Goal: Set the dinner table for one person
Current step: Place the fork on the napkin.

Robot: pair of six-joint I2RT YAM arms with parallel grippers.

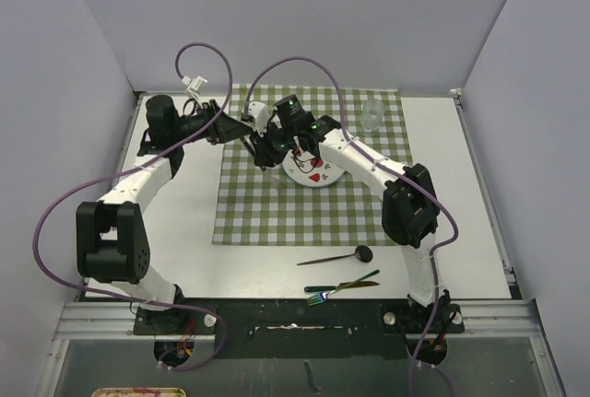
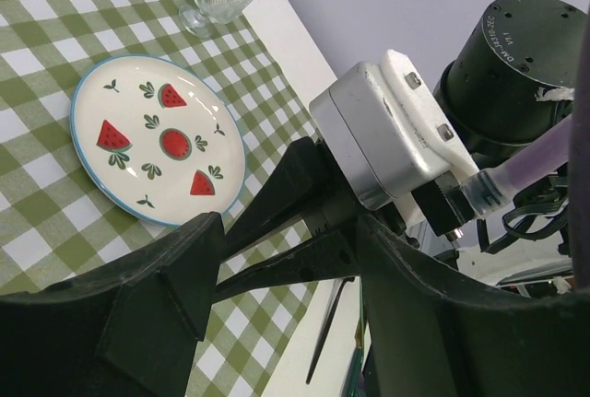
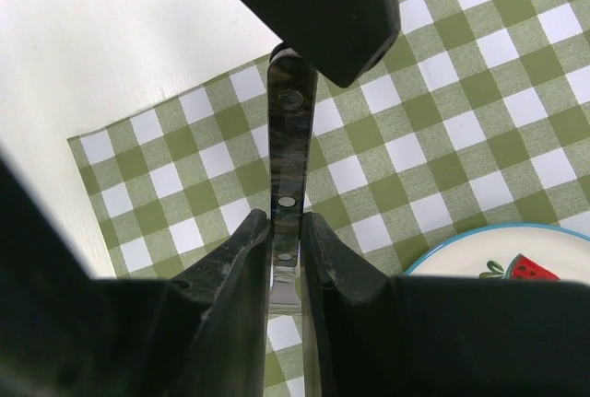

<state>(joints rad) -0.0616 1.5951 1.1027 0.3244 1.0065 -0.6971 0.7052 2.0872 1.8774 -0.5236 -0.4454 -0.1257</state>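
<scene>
White bench fills the view under both arms, bases at its near edge. Green checked cloth lies at bench centre toward the far edge. Watermelon plate sits on the cloth, and a glass stands at the cloth's far right corner. Right end effector is clamped on a dark metal utensil above the cloth. Left end effector is part open, straddling the right's fingers, one finger over the utensil's far end. Spoon and fork lie on bare bench by the near edge.
</scene>
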